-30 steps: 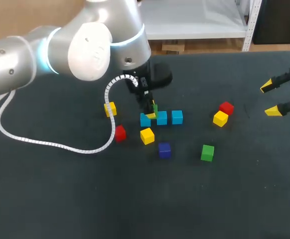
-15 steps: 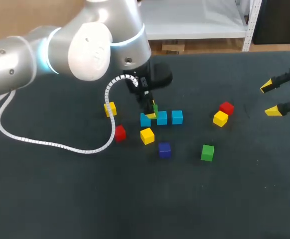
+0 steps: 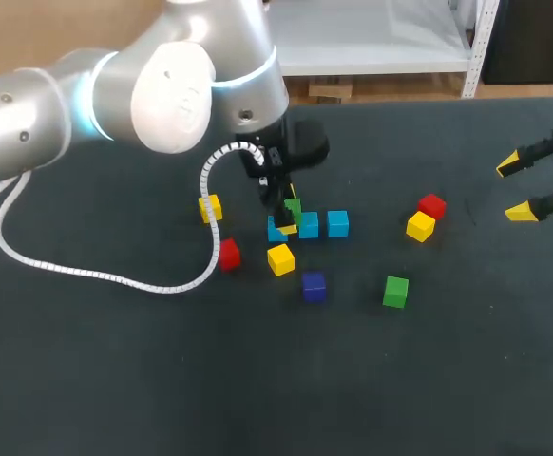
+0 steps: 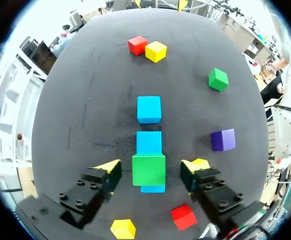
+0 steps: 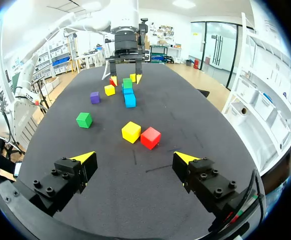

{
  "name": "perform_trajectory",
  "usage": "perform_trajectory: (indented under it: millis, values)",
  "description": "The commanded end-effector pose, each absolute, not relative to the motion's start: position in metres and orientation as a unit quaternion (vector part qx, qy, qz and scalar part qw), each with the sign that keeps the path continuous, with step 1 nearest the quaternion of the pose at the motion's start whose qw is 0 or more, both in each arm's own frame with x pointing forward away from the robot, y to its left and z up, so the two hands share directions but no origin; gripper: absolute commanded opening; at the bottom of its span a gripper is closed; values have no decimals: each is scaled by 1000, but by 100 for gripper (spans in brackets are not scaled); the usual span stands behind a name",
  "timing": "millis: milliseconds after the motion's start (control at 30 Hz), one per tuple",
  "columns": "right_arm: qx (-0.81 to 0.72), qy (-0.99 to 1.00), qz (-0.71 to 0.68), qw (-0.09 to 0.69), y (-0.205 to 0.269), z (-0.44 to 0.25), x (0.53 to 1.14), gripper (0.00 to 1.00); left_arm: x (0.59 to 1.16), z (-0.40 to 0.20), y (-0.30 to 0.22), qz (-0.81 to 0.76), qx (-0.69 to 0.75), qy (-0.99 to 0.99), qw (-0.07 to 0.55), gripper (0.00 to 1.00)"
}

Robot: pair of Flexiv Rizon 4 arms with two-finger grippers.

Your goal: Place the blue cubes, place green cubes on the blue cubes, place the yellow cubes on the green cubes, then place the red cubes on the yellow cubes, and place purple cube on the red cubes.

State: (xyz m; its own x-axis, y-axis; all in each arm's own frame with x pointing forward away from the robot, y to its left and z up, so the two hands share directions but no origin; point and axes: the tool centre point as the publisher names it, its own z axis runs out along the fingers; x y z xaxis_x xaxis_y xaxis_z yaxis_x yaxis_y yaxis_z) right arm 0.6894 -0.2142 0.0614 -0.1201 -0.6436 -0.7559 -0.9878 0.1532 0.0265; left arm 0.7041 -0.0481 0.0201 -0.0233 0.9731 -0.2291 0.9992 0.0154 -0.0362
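Left wrist view showed the left gripper [image 4: 150, 168] spread clear of the green cube [image 4: 148, 170], set across the end and middle blue cubes [image 4: 153, 188] to start that layer.

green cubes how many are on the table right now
2. The stacked green cube sits across the row's end and middle light-blue cubes, between the fingers of the open left gripper. The loose green cube lies alone past the purple cube. None looks hidden.
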Motion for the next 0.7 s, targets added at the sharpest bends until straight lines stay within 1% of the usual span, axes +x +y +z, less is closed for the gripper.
perform_trajectory:
  millis: [33, 200, 400, 700]
  values:
    - [-588, 694, 280, 308, -214, 61, 690, 100, 704, 26, -46, -106, 694, 709, 70, 100]
    - [-588, 694, 280, 308, -214, 61, 690, 100, 693, 52, -32, -113, 699, 700, 98, 100]
    - [-588, 694, 280, 308, -214, 61, 690, 100, 681, 83, 0, -123, 696, 694, 137, 100]
    - [-588, 694, 280, 308, -214, 61, 690, 100, 675, 113, 43, -156, 726, 627, 235, 100]
